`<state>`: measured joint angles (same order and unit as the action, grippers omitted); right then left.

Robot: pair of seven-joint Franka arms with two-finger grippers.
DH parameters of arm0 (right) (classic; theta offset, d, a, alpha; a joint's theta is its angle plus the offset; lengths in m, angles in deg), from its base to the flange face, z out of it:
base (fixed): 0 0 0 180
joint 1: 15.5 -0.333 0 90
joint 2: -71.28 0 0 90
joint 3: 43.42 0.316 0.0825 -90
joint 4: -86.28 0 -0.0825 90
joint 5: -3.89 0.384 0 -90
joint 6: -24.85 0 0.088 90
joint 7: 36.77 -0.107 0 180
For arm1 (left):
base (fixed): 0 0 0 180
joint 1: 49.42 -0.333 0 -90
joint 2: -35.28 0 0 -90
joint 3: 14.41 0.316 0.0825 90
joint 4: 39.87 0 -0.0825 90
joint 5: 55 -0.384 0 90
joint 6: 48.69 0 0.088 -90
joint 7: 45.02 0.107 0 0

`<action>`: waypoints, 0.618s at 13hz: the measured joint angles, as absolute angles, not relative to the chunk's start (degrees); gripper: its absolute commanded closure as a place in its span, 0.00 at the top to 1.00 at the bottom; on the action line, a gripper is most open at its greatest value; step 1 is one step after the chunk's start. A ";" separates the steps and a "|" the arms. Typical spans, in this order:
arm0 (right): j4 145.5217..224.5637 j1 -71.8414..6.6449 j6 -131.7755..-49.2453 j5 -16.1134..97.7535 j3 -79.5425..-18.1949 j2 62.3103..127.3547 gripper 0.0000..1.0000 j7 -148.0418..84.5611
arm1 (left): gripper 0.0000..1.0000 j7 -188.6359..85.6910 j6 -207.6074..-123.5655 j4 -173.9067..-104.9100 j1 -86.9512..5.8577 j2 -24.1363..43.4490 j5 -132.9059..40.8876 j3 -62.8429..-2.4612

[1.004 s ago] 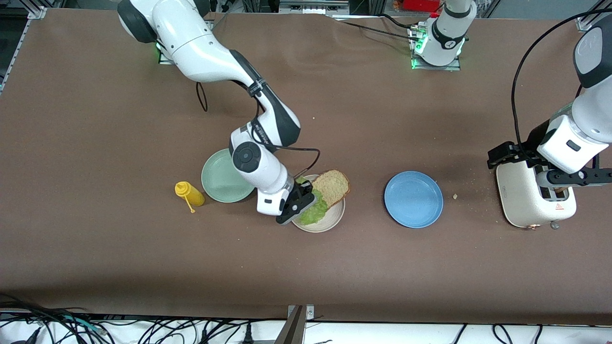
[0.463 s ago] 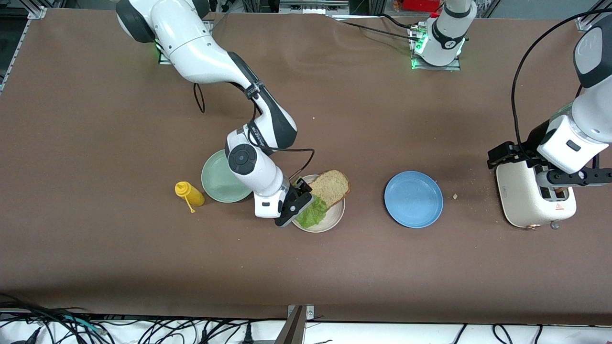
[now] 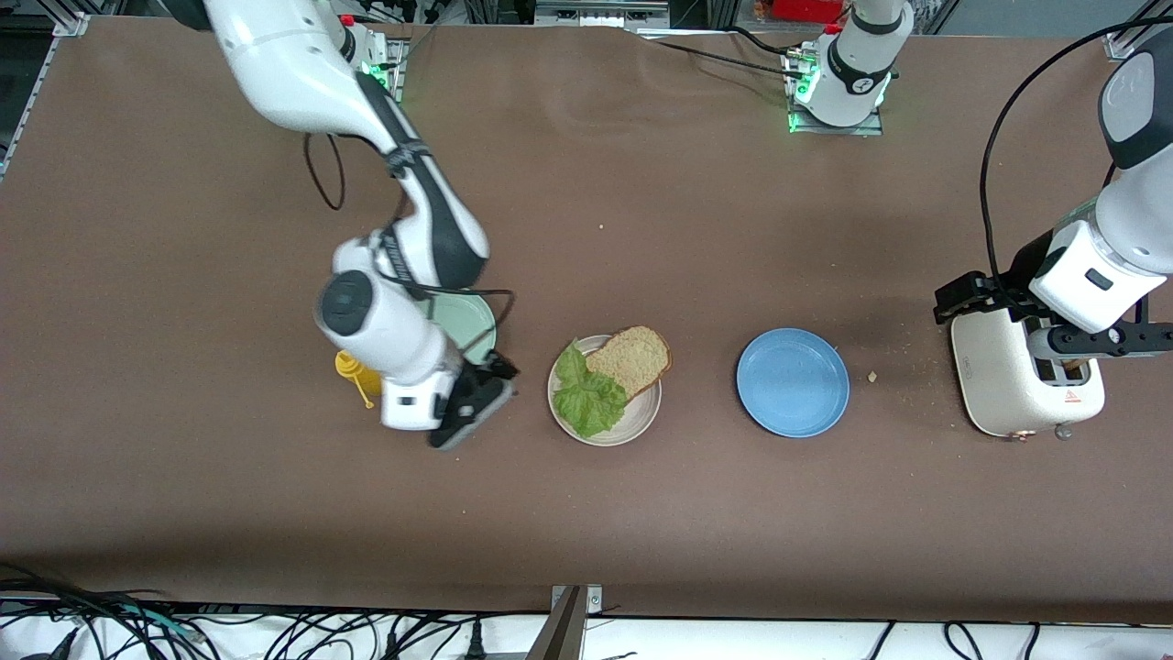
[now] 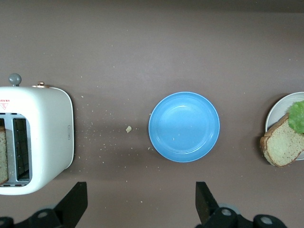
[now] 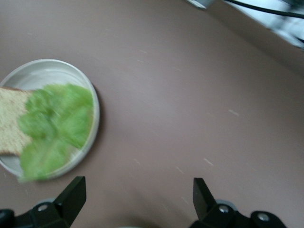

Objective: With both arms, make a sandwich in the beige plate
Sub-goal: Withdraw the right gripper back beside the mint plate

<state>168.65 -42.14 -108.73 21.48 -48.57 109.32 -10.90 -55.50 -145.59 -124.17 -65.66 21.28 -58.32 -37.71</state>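
Note:
The beige plate (image 3: 641, 422) (image 5: 57, 67) holds one slice of brown-crusted bread (image 3: 634, 358) (image 5: 10, 118), with a ruffled lettuce leaf (image 3: 586, 399) (image 5: 54, 123) lying partly on it. My right gripper (image 3: 472, 410) (image 5: 137, 199) hangs open and empty over the table beside the beige plate, toward the right arm's end. My left gripper (image 3: 1100, 341) (image 4: 140, 202) is open and empty, up over the white toaster (image 3: 1008, 385) (image 4: 45, 137). A second bread slice (image 4: 2, 156) stands in a toaster slot.
A blue plate (image 3: 793, 382) (image 4: 184, 126) lies between the beige plate and the toaster, with crumbs around. A mint-green plate (image 3: 469, 323) and a yellow mustard bottle (image 3: 350, 369) are partly hidden under the right arm.
My right gripper opened, left the lettuce on the beige plate and pulled away toward the right arm's end. The left arm has not moved.

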 measured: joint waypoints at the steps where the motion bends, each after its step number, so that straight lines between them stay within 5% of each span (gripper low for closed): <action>1: 171.91 -40.35 -106.32 21.48 -48.93 105.51 1.00 -10.76 | 1.00 -55.50 -145.59 -124.17 -65.67 21.28 -58.33 -37.66; 8: 178.07 -24.28 -83.62 16.81 -51.28 87.74 1.00 -11.91 | 1.00 -54.44 -144.29 -124.27 -68.50 20.80 -58.96 -35.64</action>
<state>178.07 -24.28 -83.62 16.81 -51.28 87.74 -11.91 -54.44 -144.29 -124.27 -68.50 20.80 -58.96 -35.64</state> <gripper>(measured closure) 0.000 0.000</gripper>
